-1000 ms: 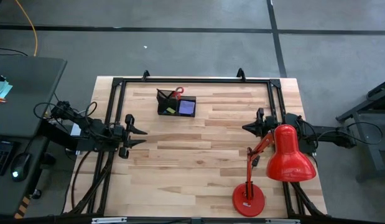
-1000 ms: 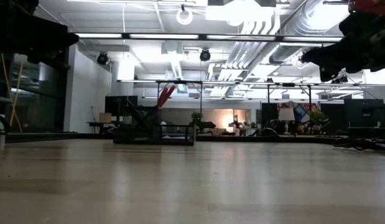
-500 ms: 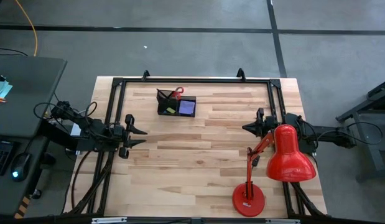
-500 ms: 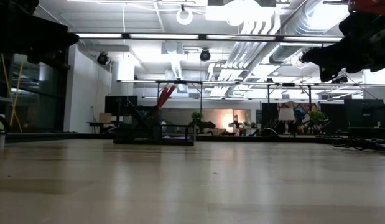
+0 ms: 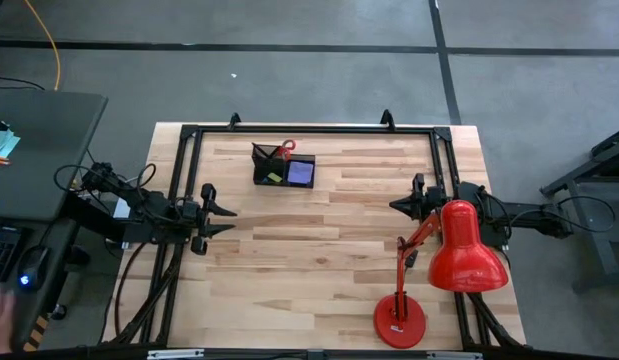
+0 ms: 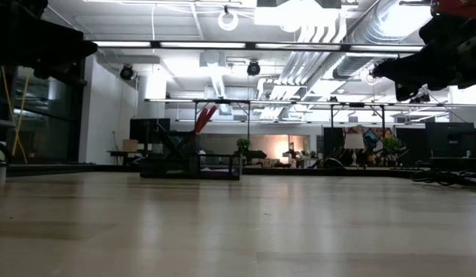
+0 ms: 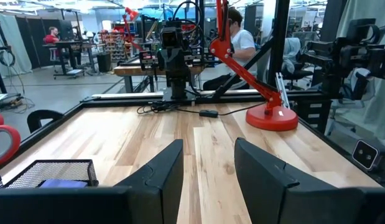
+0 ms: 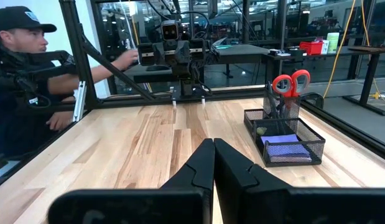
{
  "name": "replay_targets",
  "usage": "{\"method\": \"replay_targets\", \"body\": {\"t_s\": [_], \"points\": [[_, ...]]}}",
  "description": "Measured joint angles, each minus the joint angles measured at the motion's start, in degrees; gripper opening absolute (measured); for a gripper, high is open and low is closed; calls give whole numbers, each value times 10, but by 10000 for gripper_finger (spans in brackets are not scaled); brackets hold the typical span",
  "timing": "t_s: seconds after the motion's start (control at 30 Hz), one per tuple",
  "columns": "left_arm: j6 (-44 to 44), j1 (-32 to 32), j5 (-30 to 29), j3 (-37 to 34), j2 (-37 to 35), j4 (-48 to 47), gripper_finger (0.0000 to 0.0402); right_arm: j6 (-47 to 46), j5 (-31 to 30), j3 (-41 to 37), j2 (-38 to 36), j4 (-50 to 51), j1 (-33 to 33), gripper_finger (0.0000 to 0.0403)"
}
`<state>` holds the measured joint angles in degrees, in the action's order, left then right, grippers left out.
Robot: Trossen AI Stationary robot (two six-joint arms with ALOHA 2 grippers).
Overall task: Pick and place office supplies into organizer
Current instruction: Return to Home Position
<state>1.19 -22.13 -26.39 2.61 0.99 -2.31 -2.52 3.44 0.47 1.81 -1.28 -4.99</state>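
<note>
My left gripper (image 5: 221,219) hangs over the left edge of the table (image 5: 319,270), pointing inward. Its fingers (image 7: 161,171) are spread apart with nothing between them. Toward the far side, left of centre, stands the organizer (image 5: 284,168). The red-handled scissors (image 5: 285,150) and dark pens (image 5: 261,155) stand upright in its left part, with a yellowish piece (image 5: 274,177) beside them. The purple sticky-note pad (image 5: 301,172) lies flat in its right compartment. Every supply I can see is inside it. My right gripper (image 5: 397,206) sits at the table's right edge, facing inward, fingers pressed together and empty. Just nearer than it stands the red desk lamp (image 5: 467,255). I judge the sorting done and this the homing step. Both my arms look close to their rest pose, so the next move calls for little more than settling there, clear of the lamp and the black frame (image 5: 309,130).
</note>
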Motion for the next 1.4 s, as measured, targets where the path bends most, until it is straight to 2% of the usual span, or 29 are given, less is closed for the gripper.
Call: {"method": "replay_targets", "body": {"t_s": [0.33, 1.4], "points": [[0, -4, 3, -1, 32, 1, 129, 0, 0, 0, 0, 0, 0, 0], [0, -4, 2, 0, 32, 0, 129, 0, 0, 0, 0, 0, 0, 0]]}}
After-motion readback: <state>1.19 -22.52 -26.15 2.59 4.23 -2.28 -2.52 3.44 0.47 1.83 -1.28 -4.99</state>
